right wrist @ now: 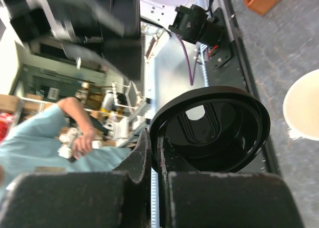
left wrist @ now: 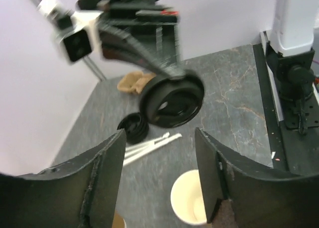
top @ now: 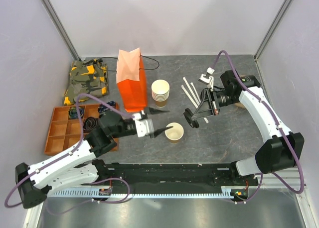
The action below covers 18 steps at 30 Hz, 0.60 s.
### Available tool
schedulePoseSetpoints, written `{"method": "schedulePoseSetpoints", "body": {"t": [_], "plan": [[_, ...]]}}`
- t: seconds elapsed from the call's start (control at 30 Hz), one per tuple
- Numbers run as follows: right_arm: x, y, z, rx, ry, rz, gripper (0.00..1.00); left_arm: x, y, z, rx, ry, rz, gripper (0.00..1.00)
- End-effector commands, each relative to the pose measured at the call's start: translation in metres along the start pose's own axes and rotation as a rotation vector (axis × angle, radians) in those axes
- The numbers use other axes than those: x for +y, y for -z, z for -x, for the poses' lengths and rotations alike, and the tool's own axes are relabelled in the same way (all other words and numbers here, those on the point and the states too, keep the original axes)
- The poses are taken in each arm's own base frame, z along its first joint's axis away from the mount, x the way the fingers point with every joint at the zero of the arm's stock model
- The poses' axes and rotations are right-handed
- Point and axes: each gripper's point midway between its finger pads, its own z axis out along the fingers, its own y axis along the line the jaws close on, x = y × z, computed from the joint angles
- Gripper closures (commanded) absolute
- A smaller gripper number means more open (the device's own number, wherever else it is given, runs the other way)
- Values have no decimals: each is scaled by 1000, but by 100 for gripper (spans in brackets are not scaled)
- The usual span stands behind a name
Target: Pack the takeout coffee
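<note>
The tan paper cup of the takeout coffee stands upright near the table's middle with no lid on it. In the left wrist view the cup shows cream inside, partly behind the right-hand finger. My left gripper hovers just left of the cup, open, with nothing between its fingers. My right gripper hangs above and right of the cup, shut on the rim of a round black lid. The lid is tilted in the air, apart from the cup.
An orange paper bag stands open at the back left beside a stack of lidless cups. White stirrers and a stack of black lids lie behind the cup. An orange compartment tray and camouflage cloth sit left.
</note>
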Motion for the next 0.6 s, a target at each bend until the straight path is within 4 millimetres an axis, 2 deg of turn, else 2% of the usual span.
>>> {"method": "schedulePoseSetpoints", "body": {"t": [0.0, 0.07, 0.1, 0.43, 0.57], "plan": [[13, -2, 0, -17, -163, 82, 100, 9, -18, 22, -89, -299, 101, 47], [14, -5, -5, -4, -181, 88, 100, 6, -22, 26, -106, -340, 98, 54], [14, -7, -7, 4, -191, 91, 100, 2, -25, 20, -98, -347, 87, 57], [19, -12, -11, 28, -204, 101, 100, -20, -37, 7, -109, -382, 56, 57], [21, -14, -12, 37, -194, 105, 100, -19, -40, 1, -89, -381, 61, 58]]}}
